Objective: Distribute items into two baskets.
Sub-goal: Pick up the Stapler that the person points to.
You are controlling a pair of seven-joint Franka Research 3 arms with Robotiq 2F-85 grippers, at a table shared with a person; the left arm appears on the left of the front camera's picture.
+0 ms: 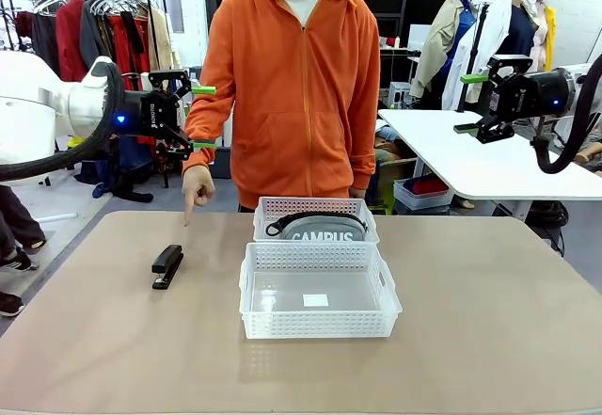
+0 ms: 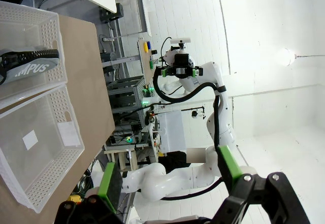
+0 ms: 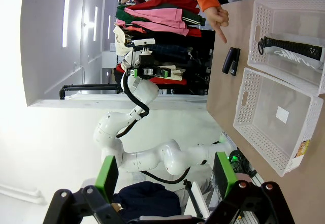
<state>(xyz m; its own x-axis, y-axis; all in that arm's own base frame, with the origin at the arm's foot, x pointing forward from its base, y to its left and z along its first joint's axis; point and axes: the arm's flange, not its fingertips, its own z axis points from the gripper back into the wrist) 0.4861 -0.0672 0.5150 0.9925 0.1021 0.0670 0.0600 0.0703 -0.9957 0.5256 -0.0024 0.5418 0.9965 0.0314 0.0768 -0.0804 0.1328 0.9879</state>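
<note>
Beneath our left claw (image 1: 204,117), which hangs wide open and empty, the black stapler (image 1: 167,266) lies on the bench (image 1: 489,340) near the person's pointing hand (image 1: 197,189). Below and between our claws sit the empty near basket (image 1: 320,326) and the far basket (image 1: 273,210), holding the CAMPUS pouch (image 1: 324,231). Our right claw (image 1: 469,103) hangs open, empty.

white arms (image 1: 28,104), black green-padded fingers (image 1: 203,89)
</note>
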